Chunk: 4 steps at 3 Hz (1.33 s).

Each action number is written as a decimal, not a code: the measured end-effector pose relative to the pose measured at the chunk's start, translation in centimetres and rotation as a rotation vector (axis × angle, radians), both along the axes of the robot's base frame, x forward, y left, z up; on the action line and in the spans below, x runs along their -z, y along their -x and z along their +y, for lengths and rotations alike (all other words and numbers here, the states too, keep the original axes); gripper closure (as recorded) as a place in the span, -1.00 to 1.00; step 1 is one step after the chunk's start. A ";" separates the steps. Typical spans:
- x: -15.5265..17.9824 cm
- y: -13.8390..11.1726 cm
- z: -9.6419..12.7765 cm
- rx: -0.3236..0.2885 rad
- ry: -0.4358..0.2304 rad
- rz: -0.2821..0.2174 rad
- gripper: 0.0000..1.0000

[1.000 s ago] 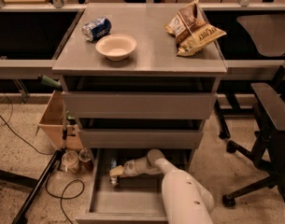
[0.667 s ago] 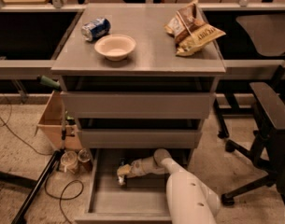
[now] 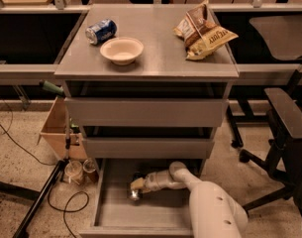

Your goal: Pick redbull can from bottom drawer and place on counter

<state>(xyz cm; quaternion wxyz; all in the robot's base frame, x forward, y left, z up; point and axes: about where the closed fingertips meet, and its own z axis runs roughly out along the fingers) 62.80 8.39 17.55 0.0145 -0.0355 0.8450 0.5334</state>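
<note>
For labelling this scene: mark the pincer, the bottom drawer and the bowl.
bottom drawer (image 3: 140, 214), camera view, bare floor near its front.
pincer (image 3: 136, 186), camera view, its tip, low inside that drawer.
bowl (image 3: 122, 50), camera view, its hollow middle.

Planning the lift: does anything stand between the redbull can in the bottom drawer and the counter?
The gripper is at the redbull can in the bottom drawer; two upper drawers stand above, so it must likely come forward before rising to the counter.

Warm, dim overhead light; counter (image 3: 160, 58) brightest; jaws low in shadowed bottom drawer (image 3: 140, 216).
</note>
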 end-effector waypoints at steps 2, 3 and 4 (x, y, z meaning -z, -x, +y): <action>-3.3 4.9 -1.3 0.045 0.056 0.009 1.00; -8.1 3.9 -2.2 0.091 0.136 -0.046 1.00; -13.8 4.0 -4.8 0.130 0.298 -0.075 1.00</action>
